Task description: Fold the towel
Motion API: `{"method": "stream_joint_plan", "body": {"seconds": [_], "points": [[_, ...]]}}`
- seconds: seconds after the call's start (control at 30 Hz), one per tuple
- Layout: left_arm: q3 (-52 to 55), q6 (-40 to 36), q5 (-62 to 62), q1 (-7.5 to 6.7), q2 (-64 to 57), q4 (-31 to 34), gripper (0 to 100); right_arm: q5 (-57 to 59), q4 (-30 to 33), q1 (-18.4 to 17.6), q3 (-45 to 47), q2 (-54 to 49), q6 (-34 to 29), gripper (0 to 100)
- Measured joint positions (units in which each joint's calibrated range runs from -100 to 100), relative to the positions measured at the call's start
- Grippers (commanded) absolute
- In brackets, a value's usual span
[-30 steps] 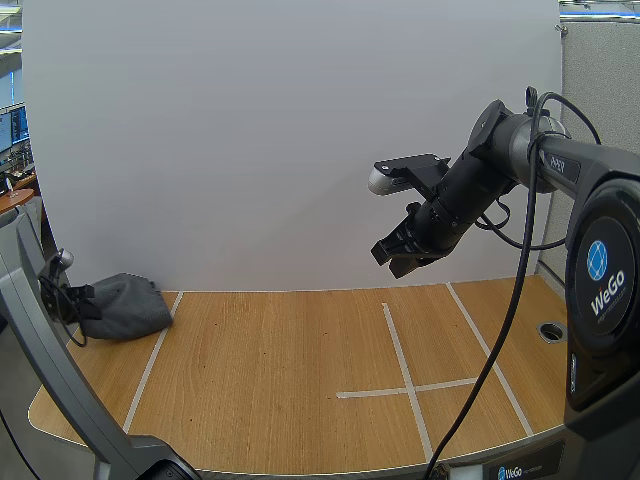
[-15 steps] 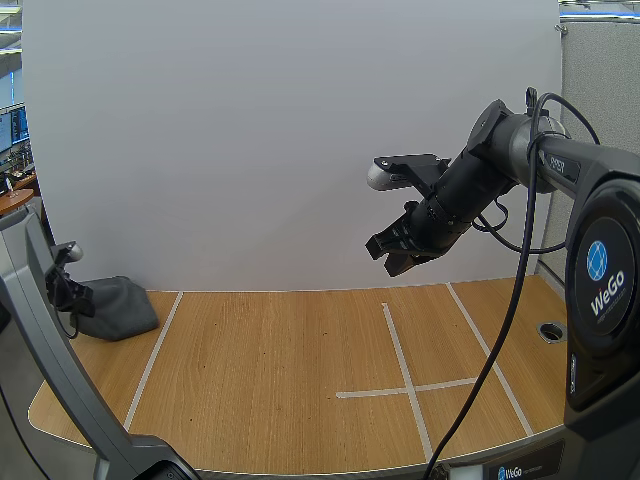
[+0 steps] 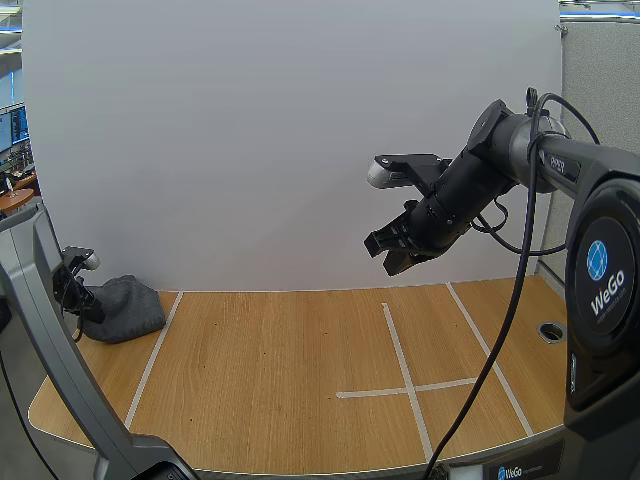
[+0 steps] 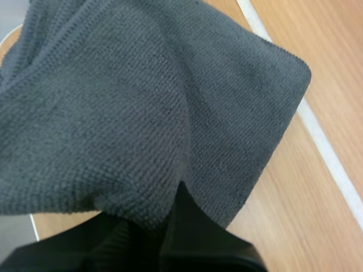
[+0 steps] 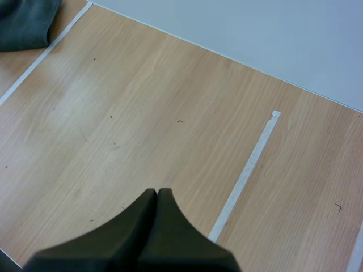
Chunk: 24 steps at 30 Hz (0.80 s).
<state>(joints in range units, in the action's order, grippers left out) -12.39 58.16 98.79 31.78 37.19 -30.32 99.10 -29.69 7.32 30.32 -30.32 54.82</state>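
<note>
**Towel at far left, in the left hand; right hand well apart**

Position of the work: the towel (image 3: 128,308) is a dark grey bunched heap on the far-left back corner of the bench (image 3: 280,370). It lies just outside the left tape line (image 3: 150,365), with its nearest corner just beside that line. It is crumpled, not spread. No edge is laid straight, so I cannot read a long axis from this heap.

Left hand (image 4: 164,229): at the towel, on its outer side. In the left wrist view the cloth drapes over the fingertips and a fold runs down between the two dark fingers. I take this as a pinch on that fold. The rest of the cloth hangs or rests away from the grip, toward the tape line.

Right hand (image 3: 392,258): held high in the air over the right half of the bench, well apart from the towel. In the right wrist view its fingers lie together as one wedge, closed with nothing between them. From there the towel lies far across the bench, toward the left back corner.

Judgement: folding has not begun, since the towel has to be drawn into the middle and flattened first. The deciding relation is that the towel sits wholly on the left arm's side. The left arm is far nearer, and any pull should run from the corner toward the centre. The right hand would have to cross most of the bench to take a second corner.

Risk: the pinch may hold several layers, so the cloth may drag as a lump.
</note>
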Motion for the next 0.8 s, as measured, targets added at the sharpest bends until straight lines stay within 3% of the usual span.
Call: {"method": "stream_joint_plan", "body": {"seconds": [0.5,0.8], "points": [[0.0,1.84,0.0,-0.13,0.0,2.46,0,0.0,-0.96,0.0,0.0,0.0,-0.98,0],[0.0,1.03,0.19,0.7,-0.82,-2.67,0,0.0,-1.16,0.0,0.0,0.0,-1.07,0]]}}
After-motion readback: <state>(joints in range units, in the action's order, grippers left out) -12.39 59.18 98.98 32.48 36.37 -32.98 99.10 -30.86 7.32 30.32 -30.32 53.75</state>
